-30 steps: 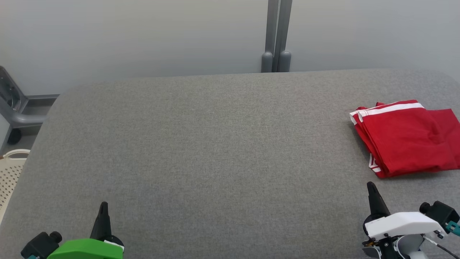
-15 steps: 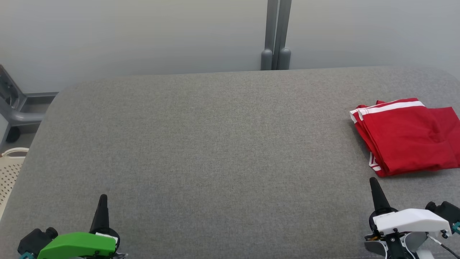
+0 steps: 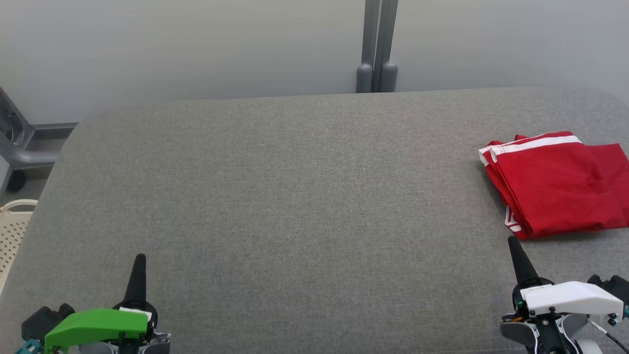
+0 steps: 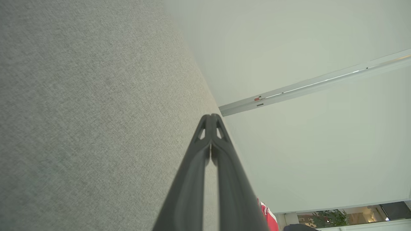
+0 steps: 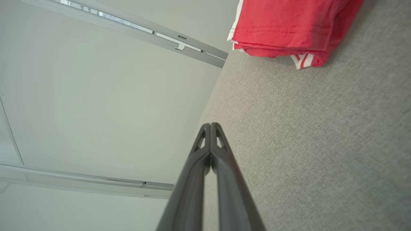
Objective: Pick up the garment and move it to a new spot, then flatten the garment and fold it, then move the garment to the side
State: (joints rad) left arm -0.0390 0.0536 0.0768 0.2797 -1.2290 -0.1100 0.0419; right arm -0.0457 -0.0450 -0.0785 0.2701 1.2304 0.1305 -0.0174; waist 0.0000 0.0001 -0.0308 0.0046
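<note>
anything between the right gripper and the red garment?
No. Only a bare strip of the grey fabric tabletop separates the right gripper, fingers shut, from the folded red garment. Head view and right wrist view both show it.

You have the red cloth garment with white stripes (image 3: 560, 184) folded into a flat, layered stack, lying just ahead of your right gripper (image 3: 512, 241) and slightly to its right, not touching it.
</note>
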